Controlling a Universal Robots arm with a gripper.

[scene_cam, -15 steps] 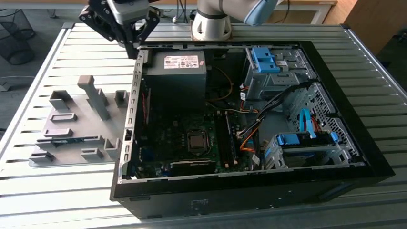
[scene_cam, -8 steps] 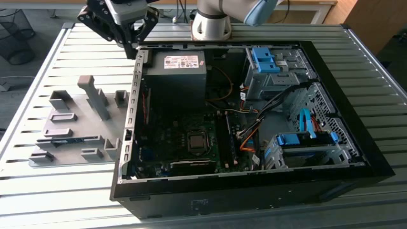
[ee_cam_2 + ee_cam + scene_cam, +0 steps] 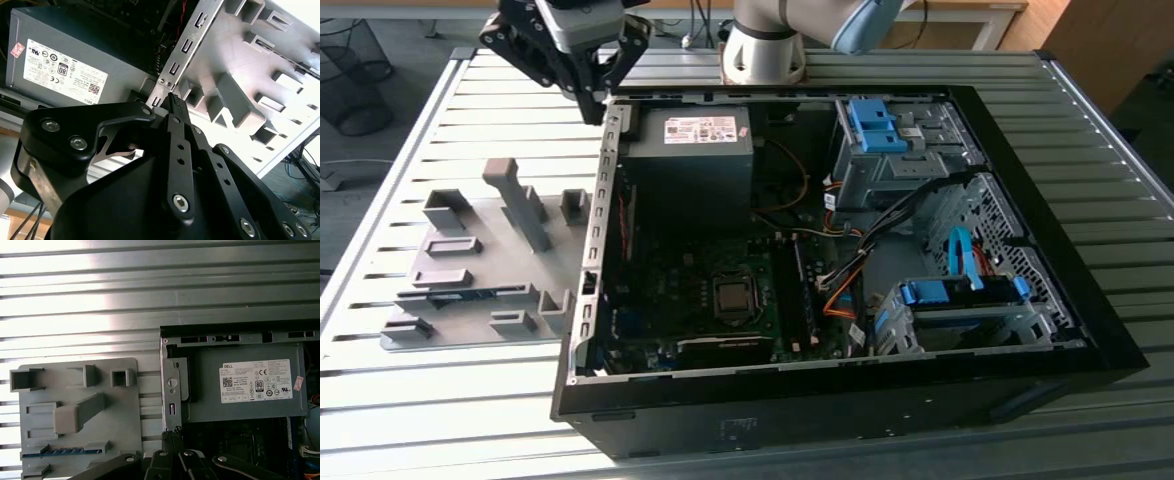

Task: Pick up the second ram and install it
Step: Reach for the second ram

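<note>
Firstly, in the exterior view, the gripper [image 3: 599,104] hangs over the far corner of the open computer case [image 3: 1067,300], on the exterior view's left, above the case wall beside the power supply [image 3: 694,165]. The second ram [image 3: 467,293] lies flat in a slot of the grey fixture tray [image 3: 474,225], which sits on the slatted table [image 3: 427,400] just beside the case and well apart from the gripper. Inside the case the motherboard [image 3: 707,290] lies below the power supply, with two blue drive brackets [image 3: 874,125] on the right side.

In the second wrist view, the gripper [image 3: 174,99] has its black fingers [image 3: 178,150] pressed together and carries nothing. Its tip hovers over the perforated metal edge of the case [image 3: 187,42], between the power supply [image 3: 60,65] and the fixture tray [image 3: 240,100].

In the first wrist view, the second ram [image 3: 65,451] shows as a thin blue strip seated in the fixture tray [image 3: 125,420]. The narrow gripper [image 3: 171,434] is near the case edge, apart from the ram.
</note>
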